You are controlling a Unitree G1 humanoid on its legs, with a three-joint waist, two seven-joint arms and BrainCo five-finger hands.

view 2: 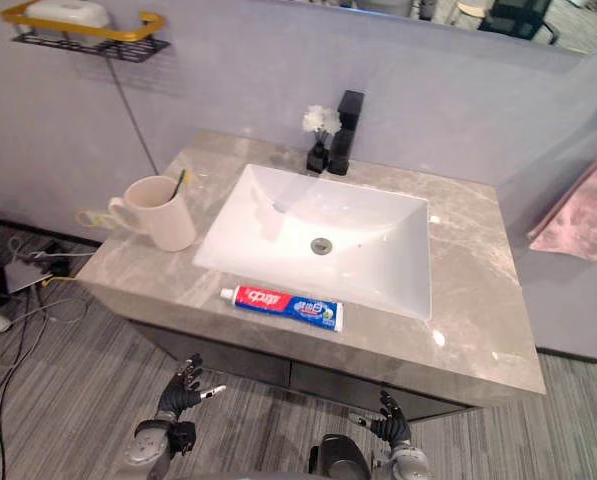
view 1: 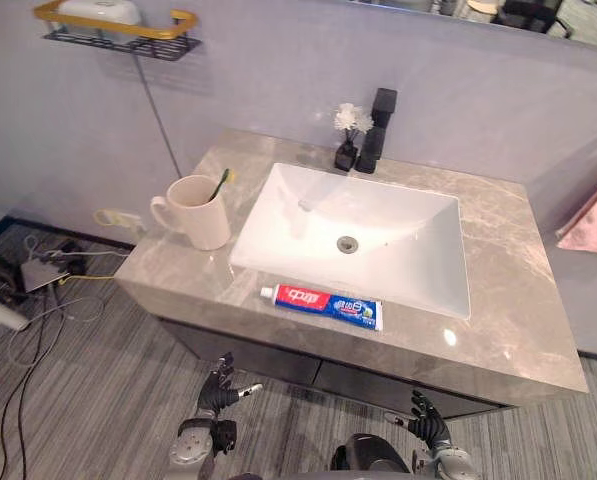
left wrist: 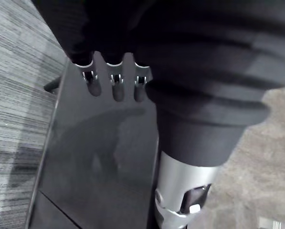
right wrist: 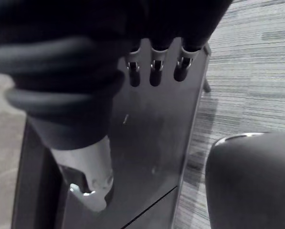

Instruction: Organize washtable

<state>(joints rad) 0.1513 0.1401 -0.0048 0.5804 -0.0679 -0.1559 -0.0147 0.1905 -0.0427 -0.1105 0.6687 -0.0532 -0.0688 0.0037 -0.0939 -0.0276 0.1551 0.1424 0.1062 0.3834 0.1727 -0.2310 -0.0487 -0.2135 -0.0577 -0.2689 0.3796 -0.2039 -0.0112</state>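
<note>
Grey marble counter [view 1: 518, 300] with a toothpaste tube [view 1: 321, 306] lying loose; both of our hands are low and empty.

We see the tube flat on the narrow strip between the white sink [view 1: 278, 185] and the counter's front edge, its cap toward our left. A cream mug [view 1: 198, 212] with a toothbrush [view 1: 221, 182] standing in it sits left of the sink. We judge the tube light, soft and a little slick. A squeeze at its middle would dent it, so we would pinch across the stiffer shoulder by the cap. The mug looks rigid, heavier and breakable, so we would wrap its body and keep it upright. Our left hand [view 1: 216, 392] and right hand [view 1: 428, 418] hang before the dark cabinet [left wrist: 99, 157], fingers [left wrist: 114, 86] straight and slightly spread, holding nothing.
</note>
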